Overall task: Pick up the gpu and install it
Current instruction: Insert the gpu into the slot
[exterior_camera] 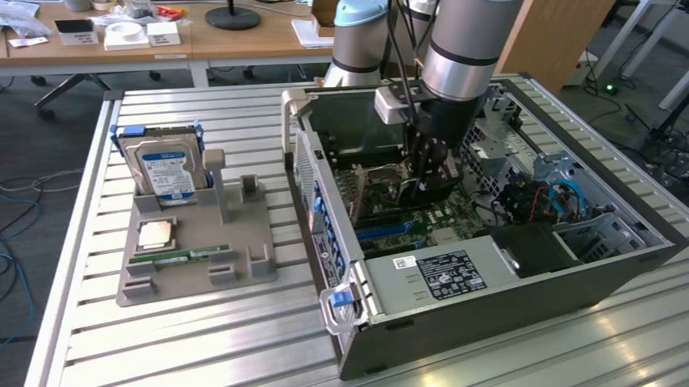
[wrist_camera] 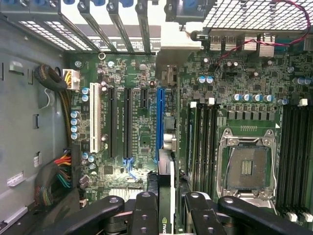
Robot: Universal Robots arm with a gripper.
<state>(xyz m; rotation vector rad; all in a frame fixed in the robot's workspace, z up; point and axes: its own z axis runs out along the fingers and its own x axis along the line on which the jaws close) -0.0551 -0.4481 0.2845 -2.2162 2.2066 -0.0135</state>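
claw: partly closed, gripping the gpu, down inside the open computer case
gpu: edge-on between the fingers, above the motherboard, roughly in line with the long blue slot; can't tell if it touches
stand: grey, on the tabletop, exterior view's left of the case; hard drive upright, RAM stick flat

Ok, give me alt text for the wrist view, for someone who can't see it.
The fingers hold the gpu edge-on over the motherboard, roughly in line with its blue expansion slot. An empty CPU socket sits beside the RAM slots.
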